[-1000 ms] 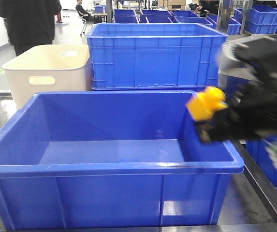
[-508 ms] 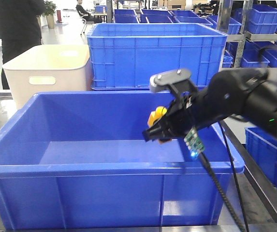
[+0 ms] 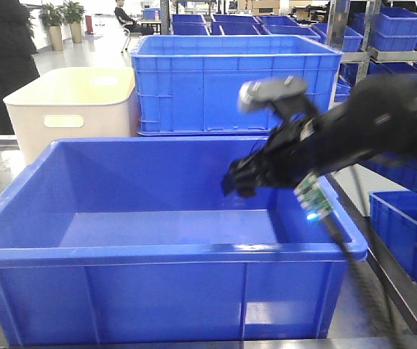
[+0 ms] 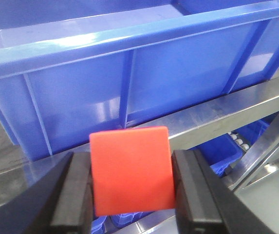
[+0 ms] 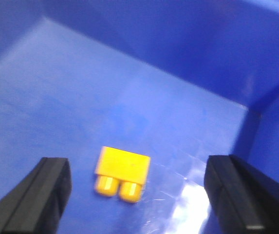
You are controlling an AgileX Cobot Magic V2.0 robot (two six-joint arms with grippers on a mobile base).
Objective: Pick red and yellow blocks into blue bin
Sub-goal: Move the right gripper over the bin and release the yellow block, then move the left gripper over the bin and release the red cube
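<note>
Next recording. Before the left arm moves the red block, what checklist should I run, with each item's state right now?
1. Yellow brick inside the blue bin: ok.
2. Right end effector open, nothing between its fingers: ok.
3. Red block clamped in the left end effector: ok.
4. Red block over the bin: not ok; it is outside, facing the outer wall.
5. Right arm out of the bin: not ok; it hangs over the right side.
6. Yellow brick at rest: cannot tell; blurred.
</note>
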